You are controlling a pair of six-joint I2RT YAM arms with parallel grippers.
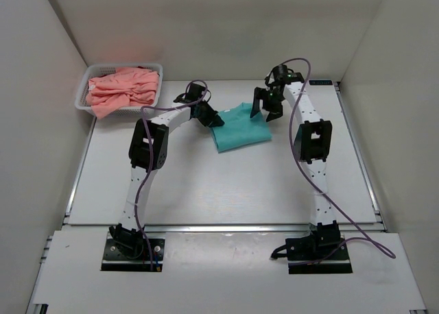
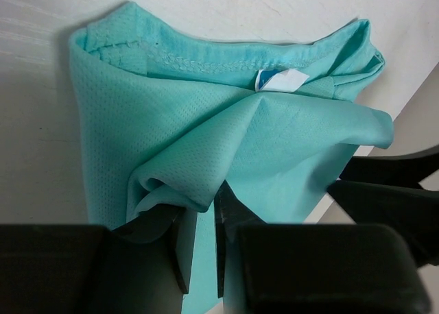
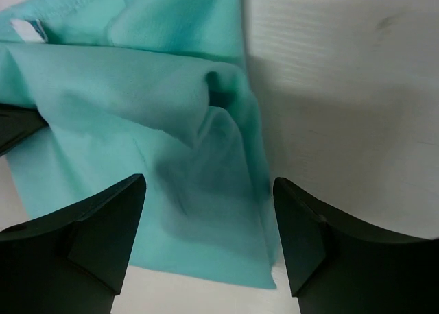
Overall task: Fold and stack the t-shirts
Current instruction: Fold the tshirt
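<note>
Mid-fold, likely: left end effector (image 2: 202, 214) pinches the teal t-shirt (image 1: 239, 129); right end effector (image 3: 209, 184), open over its edge, should grasp there next.

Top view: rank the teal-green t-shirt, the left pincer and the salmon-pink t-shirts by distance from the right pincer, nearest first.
1. Teal-green cloth t-shirt: directly under the open right pincer, mid-table.
2. Left pincer: across the shirt, gripping its left edge.
3. Salmon-pink cloth t-shirts: far-left corner, in the white plastic mesh basket.
</note>
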